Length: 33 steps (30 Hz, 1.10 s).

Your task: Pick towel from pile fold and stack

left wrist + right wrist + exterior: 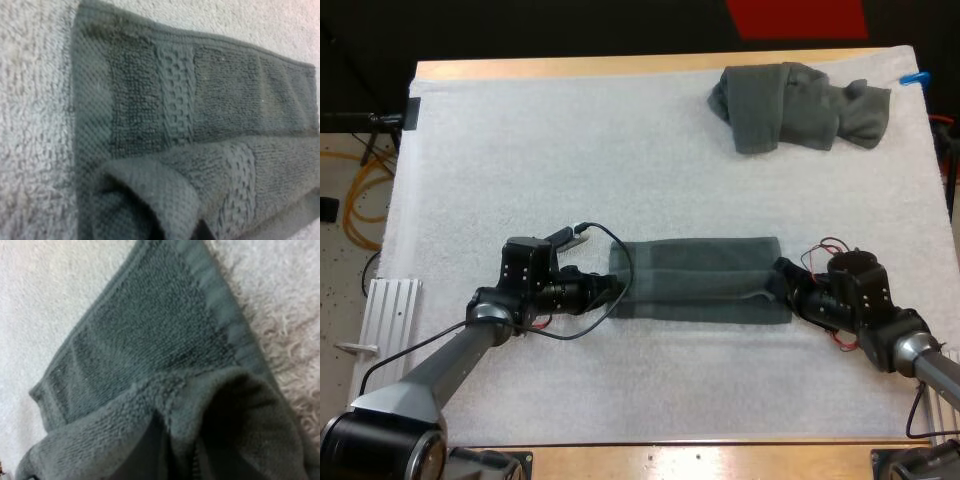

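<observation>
Nearest, past the wooden worktop [720,458], the left fingers [613,287] and right fingers [783,279] sit at the two short ends of the towel [705,280]. Each pair looks clamped on cloth: in both wrist views the hem rises off the mat [520,150] and curls toward the camera, bunched thicker at the right end. The towel lies mid-mat as a long strip, with a raised layer along its near half, so I judge the step in hand to be a lengthwise fold. To do it well, both ends should rise together and level, with just enough pull between them to keep the strip straight. The near edge should then be carried over to meet the far edge squarely, and neither end should be let go until the cloth lies flat. An uneven lift would skew the edges, and the thicker right-hand bunch could leave a ridge. The towel is dark grey-green terry, soft and limp, with fine loops, a flat woven hem, and a basket-patterned band across one end. The mat beneath is white and shaggy, likely to drag on the cloth. Farthest off, at the mat's far right, the pile [800,105] is a crumpled lump of the same cloth, well apart from the strip.
</observation>
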Available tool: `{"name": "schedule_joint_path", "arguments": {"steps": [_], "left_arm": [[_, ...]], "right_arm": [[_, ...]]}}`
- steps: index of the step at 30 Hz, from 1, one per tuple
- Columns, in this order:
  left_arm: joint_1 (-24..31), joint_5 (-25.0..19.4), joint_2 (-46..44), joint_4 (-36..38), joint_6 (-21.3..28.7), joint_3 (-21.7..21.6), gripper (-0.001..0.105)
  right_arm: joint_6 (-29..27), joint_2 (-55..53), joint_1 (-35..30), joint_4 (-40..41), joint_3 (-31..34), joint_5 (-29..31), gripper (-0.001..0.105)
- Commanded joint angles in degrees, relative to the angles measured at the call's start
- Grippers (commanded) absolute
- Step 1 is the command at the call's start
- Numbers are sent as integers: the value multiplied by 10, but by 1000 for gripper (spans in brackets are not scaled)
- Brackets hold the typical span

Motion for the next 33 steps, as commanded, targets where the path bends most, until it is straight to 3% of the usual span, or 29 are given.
{"name": "schedule_joint_path", "arguments": {"steps": [1,4,6,9,13,18,21,25,29,33], "left_arm": [[0,-11,-1,-12,-2,-3,0],[0,-21,-1,-12,0,-3,5],[0,-22,-1,-19,3,-3,16],[0,-35,-1,-49,3,-3,31],[1,-39,-1,-104,-5,-5,40],[1,-39,-1,-123,0,-40,53],[1,-22,-7,-119,5,-63,60],[1,-25,-51,-104,35,-70,66],[1,-40,-128,-54,56,-70,75],[1,-55,-208,35,77,-70,76]], "right_arm": [[0,2,-3,-4,-5,-5,4],[0,9,-3,-11,-8,-6,21],[-1,10,-3,-40,-8,-8,44],[-1,10,-3,-98,-8,-10,62],[-9,10,-3,-171,-10,-2,64],[-90,10,-3,-223,-34,27,64],[-132,10,-3,-217,-60,3,64],[-190,-11,-3,-119,-101,0,64],[-305,-51,-3,60,-158,39,64],[-356,-96,-3,233,-203,77,64]]}}
